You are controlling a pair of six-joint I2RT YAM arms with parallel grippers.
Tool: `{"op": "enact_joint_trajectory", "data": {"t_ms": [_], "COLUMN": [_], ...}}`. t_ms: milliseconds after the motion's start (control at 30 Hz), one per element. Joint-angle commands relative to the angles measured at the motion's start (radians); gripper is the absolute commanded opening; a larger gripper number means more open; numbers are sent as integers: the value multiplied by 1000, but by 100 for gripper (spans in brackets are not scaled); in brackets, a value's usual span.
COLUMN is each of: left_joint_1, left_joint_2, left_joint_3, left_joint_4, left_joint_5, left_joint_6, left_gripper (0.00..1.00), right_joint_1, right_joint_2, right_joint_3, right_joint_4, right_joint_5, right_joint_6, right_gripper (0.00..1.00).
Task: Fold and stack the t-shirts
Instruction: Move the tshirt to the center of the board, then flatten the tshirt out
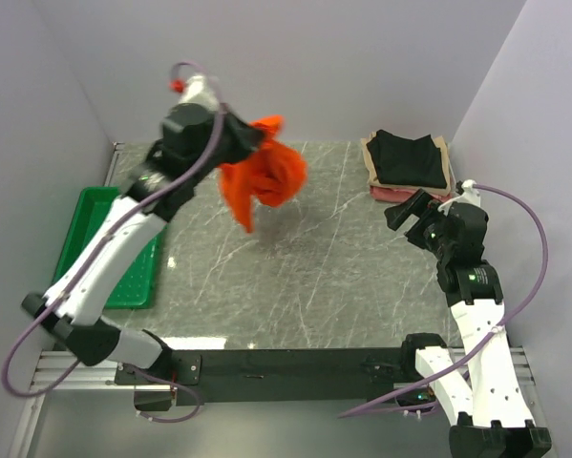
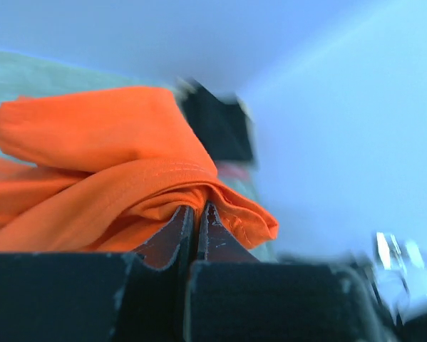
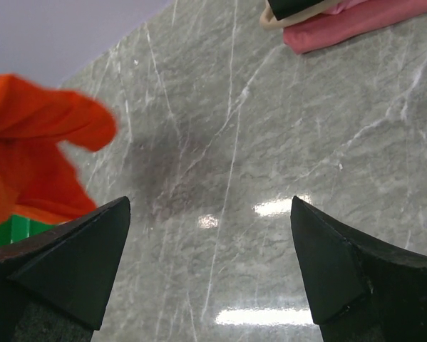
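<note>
The left gripper (image 2: 197,214) is pressed tight on a fold of the orange t-shirt (image 1: 262,181) and holds it bunched in the air over the far left-centre of the table (image 1: 314,277), the cloth hanging clear of the surface. The right gripper (image 3: 209,206) is spread wide and empty, well above the right side. It is near the far-right stack: black t-shirt (image 1: 410,157) on top, beige t-shirt (image 1: 366,153) under it, pink t-shirt (image 1: 391,194) at the bottom. The green tray (image 1: 90,239) sits at the left edge. The step is probably laying the orange one flat for folding. It goes best if the hanging end touches down first, the right gripper catches a free hem or shoulder, and the two pull apart, well away from the stack. A one-point pinch likely leaves twists. No brand, label or writing is readable anywhere.
</note>
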Motion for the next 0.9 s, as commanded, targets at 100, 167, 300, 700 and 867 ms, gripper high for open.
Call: {"op": "enact_joint_trajectory", "data": {"t_ms": [100,167,300,700,867], "left_joint_1": [-69,-55,122,333,330], "left_joint_2": [59,71,106,53,111], "left_joint_3": [21,-38,-179,-683,-698], "left_joint_4": [167,75,-74,65,128], "left_joint_5": [185,-50,-56,35,121], "left_joint_6": [105,80,-35,-47,-18], "left_gripper": [1,1,23,99,99], "right_joint_1": [-3,-4,-3,28,147], "right_joint_2": [-32,-40,-40,116,243], "right_joint_3": [-11,-6,-12,-106,-109], "right_joint_4": [-3,-20,-29,0,-5], "right_joint_5": [71,109,131,71,189], "right_joint_6": [-41,-44,-50,-10,23], "right_gripper": [99,99,98,98,96]}}
